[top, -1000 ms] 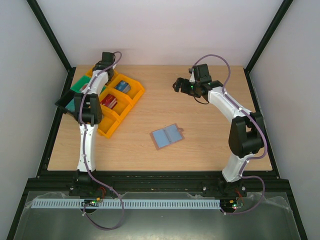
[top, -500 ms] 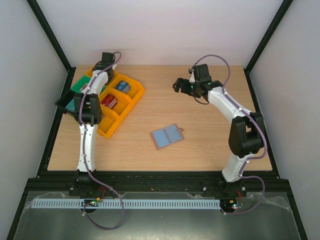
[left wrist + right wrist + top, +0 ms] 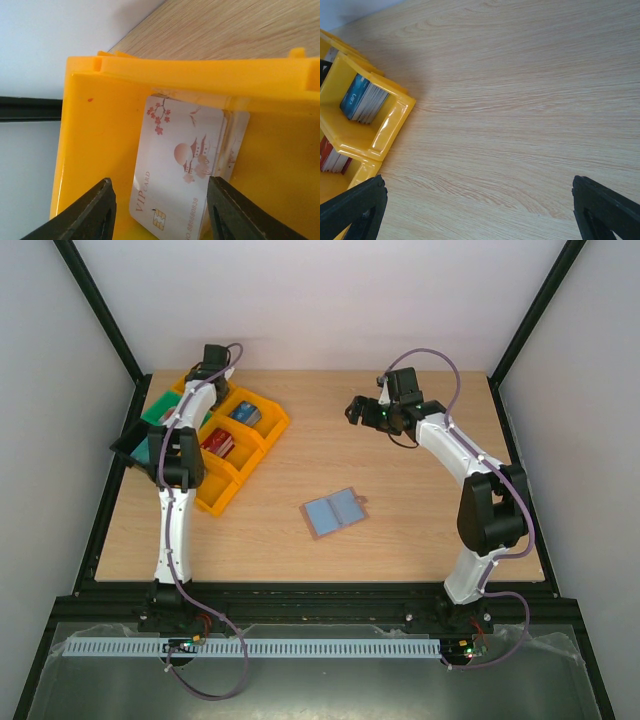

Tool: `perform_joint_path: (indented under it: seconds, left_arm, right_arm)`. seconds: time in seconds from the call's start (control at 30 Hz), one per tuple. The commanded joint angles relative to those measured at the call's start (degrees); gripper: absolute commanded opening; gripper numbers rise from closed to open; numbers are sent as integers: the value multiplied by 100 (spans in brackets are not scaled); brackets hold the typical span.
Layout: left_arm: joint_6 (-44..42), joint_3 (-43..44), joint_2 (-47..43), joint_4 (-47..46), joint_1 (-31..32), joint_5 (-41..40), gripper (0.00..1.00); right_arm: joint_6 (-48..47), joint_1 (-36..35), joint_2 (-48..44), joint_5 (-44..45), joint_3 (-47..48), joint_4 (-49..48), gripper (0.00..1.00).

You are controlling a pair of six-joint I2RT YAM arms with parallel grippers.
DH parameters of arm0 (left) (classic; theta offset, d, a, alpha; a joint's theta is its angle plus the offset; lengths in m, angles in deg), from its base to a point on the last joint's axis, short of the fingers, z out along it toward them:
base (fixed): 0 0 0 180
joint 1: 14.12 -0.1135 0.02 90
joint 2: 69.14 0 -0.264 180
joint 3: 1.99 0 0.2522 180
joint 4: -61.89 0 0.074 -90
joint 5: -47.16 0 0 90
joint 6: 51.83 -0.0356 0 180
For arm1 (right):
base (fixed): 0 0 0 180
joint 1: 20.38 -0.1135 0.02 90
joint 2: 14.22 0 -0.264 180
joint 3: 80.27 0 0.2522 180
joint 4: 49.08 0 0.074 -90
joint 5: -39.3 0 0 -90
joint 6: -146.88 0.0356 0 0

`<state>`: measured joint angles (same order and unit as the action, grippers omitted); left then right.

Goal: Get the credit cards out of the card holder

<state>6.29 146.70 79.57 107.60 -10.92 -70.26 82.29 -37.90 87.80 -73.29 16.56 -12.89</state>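
Credit card in yellow tray
It lies between the parted left fingers; right fingers spread, well apart from card holder.

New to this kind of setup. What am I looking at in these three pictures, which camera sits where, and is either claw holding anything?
These are two robot arms bolted at the near edge of a wooden table. The wide picture comes from a fixed camera above and behind them, so the left arm shows on the left and the right arm on the right. The other two pictures come from small cameras on the wrists; the dark shapes at their bottom edges are each claw's own fingers. On the table lie a tan card holder, open, with blue-grey cards showing in it, and yellow trays holding more cards. The left gripper hangs over one yellow compartment, fingers apart, above a white chip card; it grips nothing. The right gripper is wide open over bare wood, empty.
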Motion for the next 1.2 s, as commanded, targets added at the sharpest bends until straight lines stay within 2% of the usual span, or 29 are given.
perform_joint_path:
  seconds: [0.0,0.17,0.27,0.47,0.6,0.7,0.87,1.03,1.17]
  left_arm:
    - [23,113,-36,-97,-65,-146,53]
    - [-3,138,-198,-204,-61,-18,57]
    - [39,180,-319,44,-61,274,61]
    - [541,187,-1320,621,-33,1937,66]
    - [397,-5,-2148,1019,40,3278,66]
    - [376,-392,-2812,1285,174,3939,68]
    - [826,-1341,-4036,1615,617,4770,69]
    - [1673,-2342,-5062,1658,1062,5366,71]
    - [2830,-3596,-5944,1248,1139,6186,75]
  right_arm:
    - [-124,29,15,-14,259,162,99]
    - [-72,33,33,-68,300,155,99]
    - [-76,30,-6,-64,343,170,99]
    - [-80,37,-173,-118,445,151,99]
    - [73,15,-298,-236,395,224,99]
    - [54,-123,-503,76,213,559,100]
    - [-180,-911,-954,1188,-433,1184,99]
    - [-44,-1682,-1099,1439,-1249,1540,99]
    - [17,-2456,-1067,2253,-1751,1684,100]
